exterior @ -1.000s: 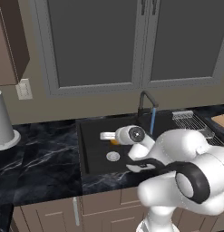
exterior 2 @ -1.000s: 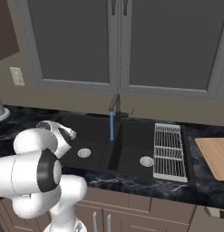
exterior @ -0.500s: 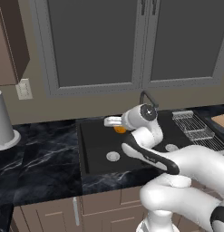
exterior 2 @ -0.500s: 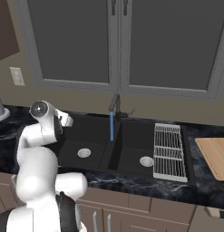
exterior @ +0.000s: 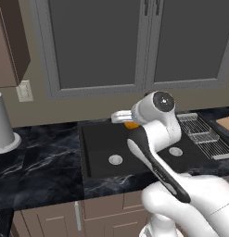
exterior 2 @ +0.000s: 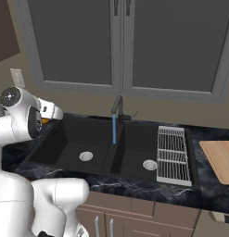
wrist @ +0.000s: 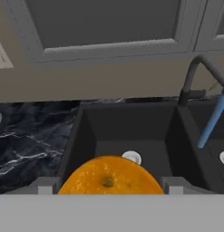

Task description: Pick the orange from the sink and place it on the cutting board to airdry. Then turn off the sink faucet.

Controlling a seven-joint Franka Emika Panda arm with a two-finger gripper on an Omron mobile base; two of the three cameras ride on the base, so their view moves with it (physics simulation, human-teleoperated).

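A dimpled, slightly glossy orange (wrist: 109, 177) is showing above a matt black sink (exterior 2: 65, 139). Glossy black marble counter (exterior: 41, 157) is surrounding it. A silver wire rack (exterior 2: 171, 149) is gleaming beside a pale wooden board (exterior 2: 220, 159). 2 metal drains are shining.

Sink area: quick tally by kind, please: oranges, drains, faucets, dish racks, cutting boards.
Oranges: 1, the orange between the gripper fingers
Drains: 2
Faucets: 1, the sink faucet
Dish racks: 1
Cutting boards: 1
Total: 6

Grey glass-front cabinets (exterior 2: 120, 44) — black marble counter (exterior: 41, 152).
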